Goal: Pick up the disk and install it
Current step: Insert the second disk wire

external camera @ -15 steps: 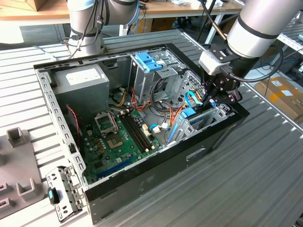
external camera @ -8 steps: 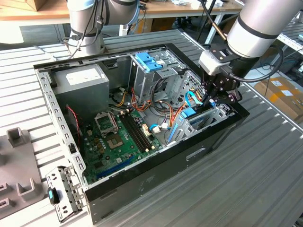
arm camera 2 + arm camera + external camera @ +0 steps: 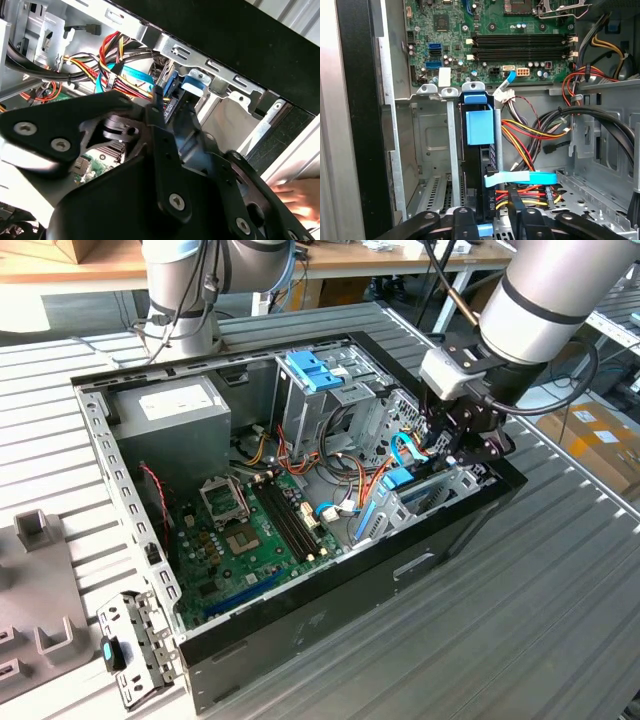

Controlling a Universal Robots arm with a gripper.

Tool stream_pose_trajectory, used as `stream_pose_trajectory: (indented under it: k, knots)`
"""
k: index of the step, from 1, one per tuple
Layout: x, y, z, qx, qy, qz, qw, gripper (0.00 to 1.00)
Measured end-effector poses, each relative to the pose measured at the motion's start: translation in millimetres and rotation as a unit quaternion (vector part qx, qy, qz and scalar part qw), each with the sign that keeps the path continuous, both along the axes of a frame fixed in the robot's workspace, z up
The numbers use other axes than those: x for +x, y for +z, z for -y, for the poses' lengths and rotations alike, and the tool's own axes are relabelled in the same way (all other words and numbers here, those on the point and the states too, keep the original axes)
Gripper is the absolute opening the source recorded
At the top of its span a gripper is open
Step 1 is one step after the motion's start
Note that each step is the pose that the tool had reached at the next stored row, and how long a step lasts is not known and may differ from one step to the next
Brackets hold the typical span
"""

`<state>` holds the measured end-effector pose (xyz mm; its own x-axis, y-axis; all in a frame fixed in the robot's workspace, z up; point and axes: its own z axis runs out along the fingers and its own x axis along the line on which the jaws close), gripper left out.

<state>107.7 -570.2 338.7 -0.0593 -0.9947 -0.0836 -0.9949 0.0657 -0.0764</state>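
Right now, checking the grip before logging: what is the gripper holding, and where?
The gripper seems to hold nothing now, its fingers opening around the blue-framed end of the disk, edge-on in the drive cage.

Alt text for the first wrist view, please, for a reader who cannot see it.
The robot's hand is slightly open at the near edge of the disk, which stands upright in its blue carrier inside the grey metal drive cage of an open computer case. Beyond lies the green motherboard, with coloured cables beside the cage.

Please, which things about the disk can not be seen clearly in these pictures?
- Label of the disk: the first wrist view shows it edge-on, between walls of the drive bay.
- Its lower end: in the exterior view, hidden inside the bay.
- How deep it sits: in the second wrist view, the black body of the gripper covers it.
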Motion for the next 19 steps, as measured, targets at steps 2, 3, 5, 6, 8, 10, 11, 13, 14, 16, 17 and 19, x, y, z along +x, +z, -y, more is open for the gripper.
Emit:
stream_pose_trajectory:
  k: [2, 3, 5, 6, 8, 10, 11, 13, 14, 16, 17, 19]
  knots:
    - [0.0, 0.0, 0.0, 0.0000, 0.000, 0.0000, 1.00000, 0.42]
    - [0.0, 0.0, 0.0, 0.0000, 0.000, 0.0000, 1.00000, 0.42]
    - [0.0, 0.7, 0.0, 0.0000, 0.000, 0.0000, 1.00000, 0.42]
    - [0.0, 2.1, 0.0, 0.0000, 0.000, 0.0000, 1.00000, 0.42]
    - [0.0, 6.9, 0.0, 0.0000, 0.000, 0.0000, 1.00000, 0.42]
    - [0.0, 13.8, 0.0, 0.0001, 0.000, 0.0000, 1.00000, 0.42]
    - [0.0, 17.0, 0.0, 0.0000, 0.000, 0.0000, 1.00000, 0.42]
    - [0.0, 21.2, 0.0, 0.0000, 0.000, 0.0000, 1.00000, 0.42]
    - [0.1, 24.0, 0.0, 0.0000, 0.000, 0.0000, 1.00000, 0.42]
    - [0.1, 28.9, 0.0, 0.0000, 0.000, 0.0000, 1.00000, 0.42]
    - [0.1, 32.2, 0.0, 0.0001, 0.000, 0.0000, 1.00000, 0.42]
    - [0.1, 34.9, 0.0, 0.0000, 0.000, 0.0000, 1.00000, 0.42]
